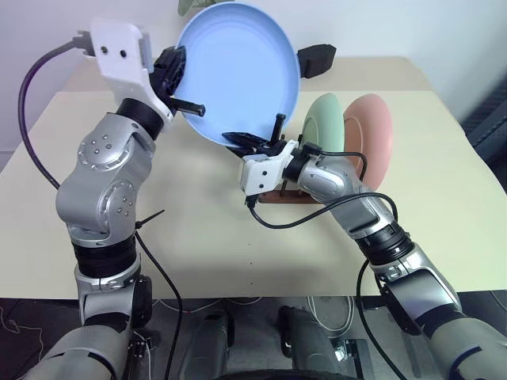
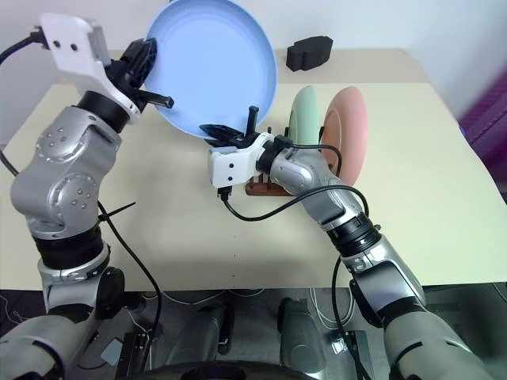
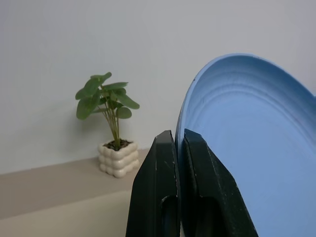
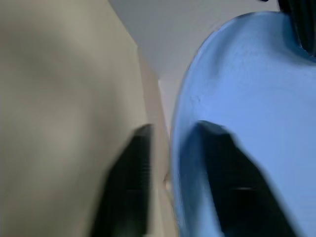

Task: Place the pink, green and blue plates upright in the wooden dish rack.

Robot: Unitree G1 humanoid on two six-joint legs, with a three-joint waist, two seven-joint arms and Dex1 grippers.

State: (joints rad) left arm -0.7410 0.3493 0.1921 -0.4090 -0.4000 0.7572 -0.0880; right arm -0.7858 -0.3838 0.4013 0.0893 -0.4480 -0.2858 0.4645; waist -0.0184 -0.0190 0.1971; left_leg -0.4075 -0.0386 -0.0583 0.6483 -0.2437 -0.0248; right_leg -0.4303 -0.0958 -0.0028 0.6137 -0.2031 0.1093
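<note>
Above the table (image 1: 198, 237), held clear of its surface: blue plate (image 1: 238, 71), tilted nearly upright, hollow face toward the camera. Left tool (image 1: 187, 104) pinching the plate's left rim, fingers (image 3: 163, 197) pressed together on either side of the edge. Right tool (image 1: 257, 134) at the plate's lower rim, one finger on each side of the edge; in the right wrist view not yet clamped on the rim, the fingers still apart.

Behind and to the right of the right tool: wooden dish rack (image 2: 261, 188) on the table, mostly hidden by the arm. Standing upright in the rack: green plate (image 1: 323, 123), then pink plate (image 1: 371, 134) just beside it, further right.

Near the table's far edge: black block (image 1: 315, 58). Beyond, against the wall: small potted plant (image 3: 111, 123) in a white pot.
</note>
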